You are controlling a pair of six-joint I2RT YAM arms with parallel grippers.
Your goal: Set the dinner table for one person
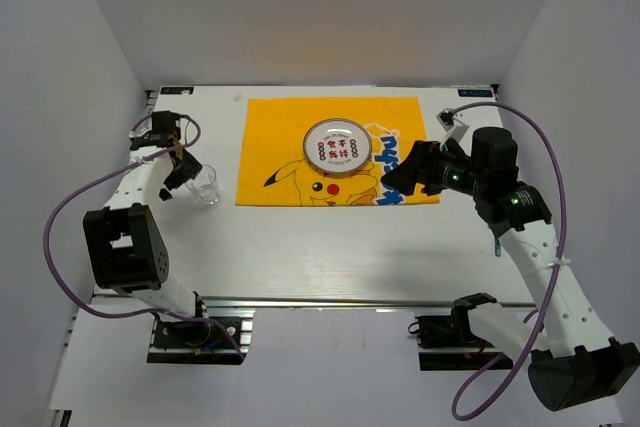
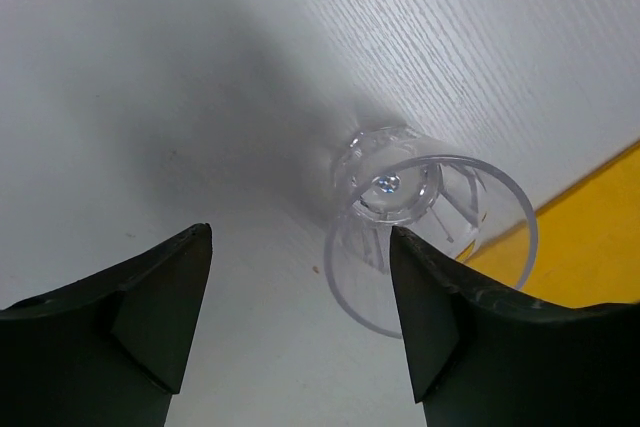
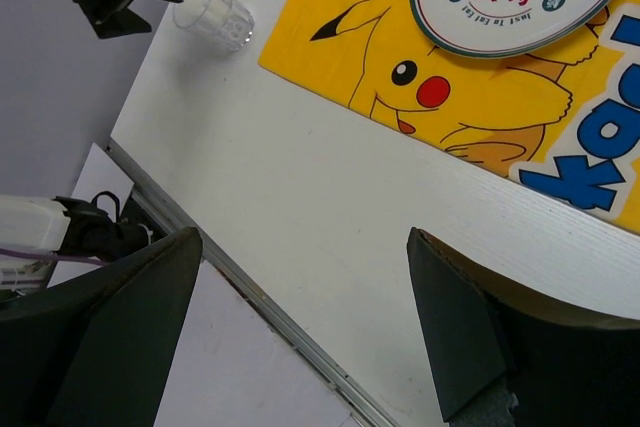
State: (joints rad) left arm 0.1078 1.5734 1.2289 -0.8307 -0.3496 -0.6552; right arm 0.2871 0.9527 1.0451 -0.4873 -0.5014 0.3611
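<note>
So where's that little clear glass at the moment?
In the top view, the clear glass stands on the left side of the white table, just off the left edge of the yellow mat.

Yellow on a white bench
The bench [image 1: 330,247] was white; the mat [image 1: 275,142] yellow with a Pikachu print and blue lettering; the plate [image 1: 336,147] white, dark-rimmed, red characters; the glass [image 1: 208,187] clear.

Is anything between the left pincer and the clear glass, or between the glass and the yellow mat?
Nothing visible. The left pincer hangs open right beside the upright glass, and only bare dinner table separates the glass from the mat.
</note>
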